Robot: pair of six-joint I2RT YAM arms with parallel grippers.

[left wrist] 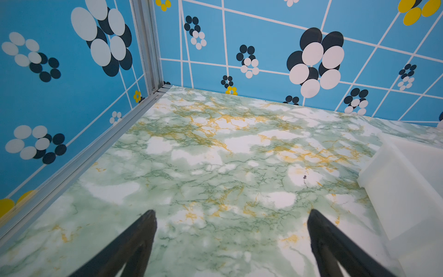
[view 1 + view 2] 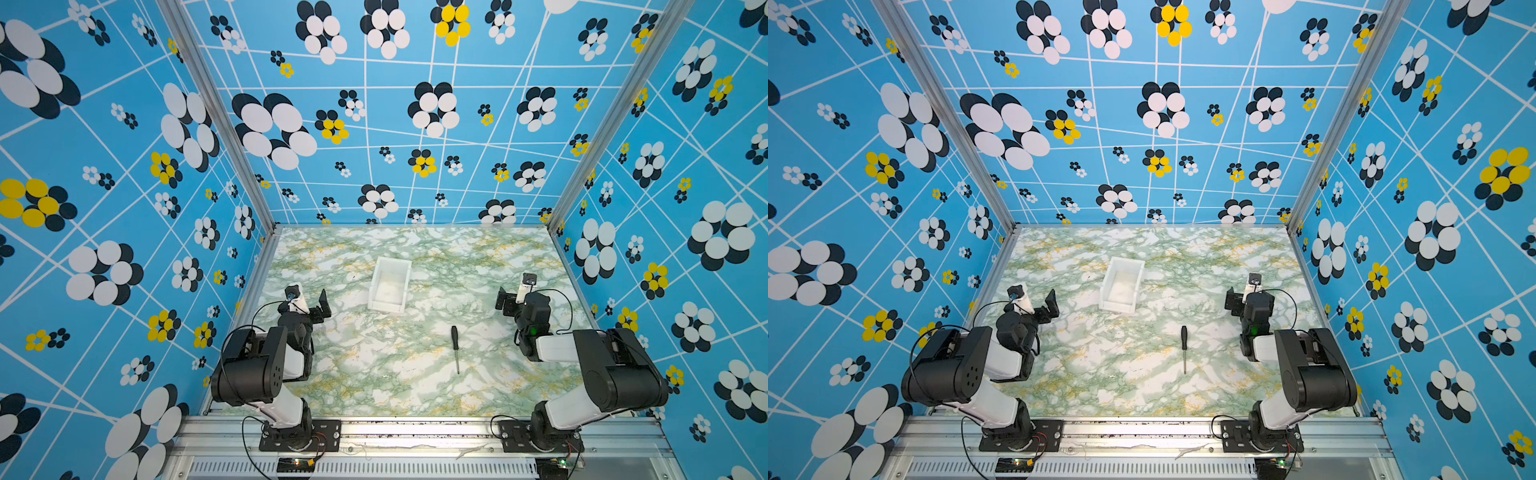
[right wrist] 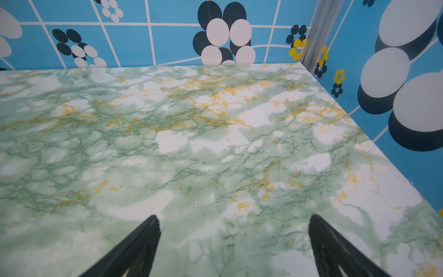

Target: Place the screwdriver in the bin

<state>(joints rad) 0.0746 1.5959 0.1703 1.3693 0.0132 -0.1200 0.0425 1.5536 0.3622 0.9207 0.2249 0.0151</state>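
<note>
The screwdriver [image 2: 455,347] [image 2: 1184,347], black handle and thin grey shaft, lies flat on the marble table right of centre, with its handle pointing toward the bin. The white bin [image 2: 386,308] [image 2: 1117,307] stands empty farther back, near the middle. At the left my left gripper [image 2: 321,305] [image 2: 1048,304] is open, and the bin's wall [image 1: 405,191] sits close beside it in the left wrist view. My right gripper [image 2: 504,300] [image 2: 1233,299] is open at the right, back and to the right of the screwdriver. Both wrist views show bare table between the fingers [image 1: 231,212] [image 3: 233,217]. Neither wrist view shows the screwdriver.
Blue patterned walls [image 2: 415,124] enclose the table on three sides, with aluminium posts [image 2: 232,137] at the back corners. An aluminium rail [image 2: 415,428] carrying both arm bases runs along the front edge.
</note>
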